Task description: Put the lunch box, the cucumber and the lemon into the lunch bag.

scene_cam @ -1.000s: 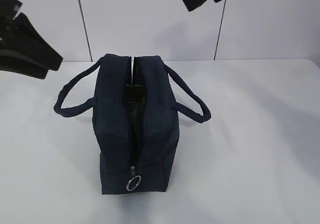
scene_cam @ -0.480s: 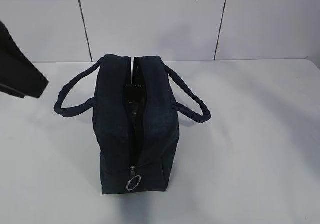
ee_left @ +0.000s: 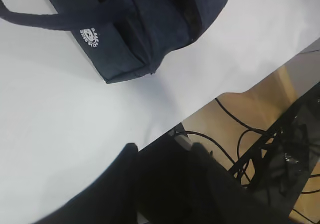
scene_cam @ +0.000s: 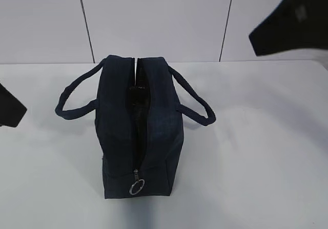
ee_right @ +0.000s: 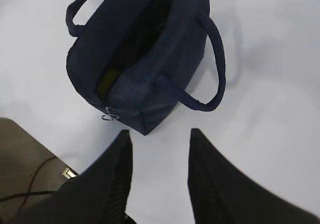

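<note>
White surface: wide bare stretches on both sides of the lunch bag; near edge visible in both wrist views, floor and cables beyond it. Bag stands upright mid-surface, top zipper parted, ring pull at the near end, handles drooping outward. Lemon: a yellow patch inside the opening near the pull end. Left tool spread, empty, over the surface edge. Right tool spread, empty, above and clear of the bag.
</note>
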You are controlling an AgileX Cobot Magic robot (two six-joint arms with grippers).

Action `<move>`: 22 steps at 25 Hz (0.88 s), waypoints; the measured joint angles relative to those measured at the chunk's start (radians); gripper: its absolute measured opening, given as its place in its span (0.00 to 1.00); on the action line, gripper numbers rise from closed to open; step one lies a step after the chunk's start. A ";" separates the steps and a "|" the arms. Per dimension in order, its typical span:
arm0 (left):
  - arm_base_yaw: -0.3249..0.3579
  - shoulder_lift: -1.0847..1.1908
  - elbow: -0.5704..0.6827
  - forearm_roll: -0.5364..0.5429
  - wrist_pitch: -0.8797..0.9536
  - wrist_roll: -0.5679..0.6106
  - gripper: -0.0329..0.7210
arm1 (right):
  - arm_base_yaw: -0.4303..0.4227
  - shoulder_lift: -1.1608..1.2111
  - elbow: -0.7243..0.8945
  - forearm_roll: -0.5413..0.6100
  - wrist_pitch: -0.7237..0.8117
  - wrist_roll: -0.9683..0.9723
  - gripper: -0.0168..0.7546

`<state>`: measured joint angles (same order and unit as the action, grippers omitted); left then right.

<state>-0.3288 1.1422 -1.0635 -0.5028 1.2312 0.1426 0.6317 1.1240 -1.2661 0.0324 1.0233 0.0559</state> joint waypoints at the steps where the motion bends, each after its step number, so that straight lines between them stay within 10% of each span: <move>1: 0.000 -0.014 0.005 0.002 0.000 -0.007 0.37 | 0.000 -0.031 0.054 0.000 -0.039 0.002 0.37; 22: 0.000 -0.340 0.210 0.062 0.015 -0.023 0.35 | 0.016 -0.227 0.732 0.066 -0.573 -0.004 0.37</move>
<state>-0.3288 0.8018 -0.8537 -0.4406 1.2467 0.1198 0.6473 0.8969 -0.5343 0.0983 0.4499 0.0524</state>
